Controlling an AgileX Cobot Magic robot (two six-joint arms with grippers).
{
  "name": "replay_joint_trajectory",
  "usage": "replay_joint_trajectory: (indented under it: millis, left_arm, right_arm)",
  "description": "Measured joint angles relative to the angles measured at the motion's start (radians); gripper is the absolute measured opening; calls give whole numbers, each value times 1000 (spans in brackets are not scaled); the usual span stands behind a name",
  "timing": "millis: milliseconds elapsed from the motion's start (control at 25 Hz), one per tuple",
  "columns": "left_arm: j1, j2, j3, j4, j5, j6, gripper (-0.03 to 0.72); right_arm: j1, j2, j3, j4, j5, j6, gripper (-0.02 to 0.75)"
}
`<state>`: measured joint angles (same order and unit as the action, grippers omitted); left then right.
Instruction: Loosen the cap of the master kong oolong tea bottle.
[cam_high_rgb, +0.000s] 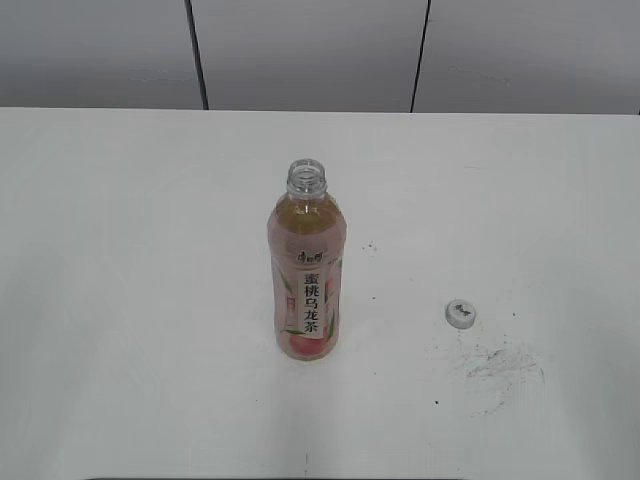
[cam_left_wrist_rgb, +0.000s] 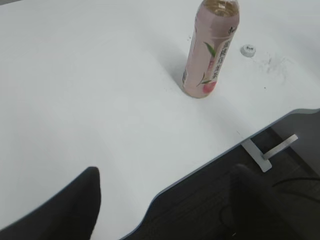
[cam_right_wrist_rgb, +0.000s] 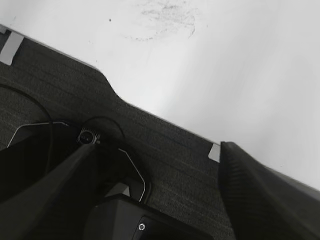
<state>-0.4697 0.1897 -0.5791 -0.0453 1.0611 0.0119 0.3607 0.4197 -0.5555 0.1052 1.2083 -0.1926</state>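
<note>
Black fingers of the left tool (cam_left_wrist_rgb: 165, 200) spread wide over the near counter (cam_left_wrist_rgb: 100, 100) edge; the right tool (cam_right_wrist_rgb: 155, 190) hangs wide too, above dark floor. Clear plastic oolong tea bottle (cam_high_rgb: 307, 275) with pink peach label stands upright, uncapped, amber tea nearly to the shoulder. Small white ribbed cap (cam_high_rgb: 460, 314) lies well apart to its right, beside grey scuff marks (cam_high_rgb: 505, 365).
</note>
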Motion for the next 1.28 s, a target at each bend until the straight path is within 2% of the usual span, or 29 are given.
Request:
replay_joint_trajectory:
  millis: [320, 960, 1080, 1160, 1280]
  left_arm:
    - [0, -3, 16, -8, -35, 1, 475]
    - [8, -5, 16, -15, -36, 2, 472]
    - [106, -8, 16, -16, -36, 3, 472]
    - [227, -30, 16, -16, -36, 3, 472]
    - [365, -109, 16, -15, -36, 3, 472]
  right_arm:
    - [0, -96, 38, -43, -92, -2, 564]
    - [-2, -96, 41, -50, -104, -2, 564]
    - [-50, -114, 41, -48, -104, -2, 564]
    - [-130, -150, 41, -48, -104, -2, 564]
    - [-251, -270, 41, -48, -104, -2, 564]
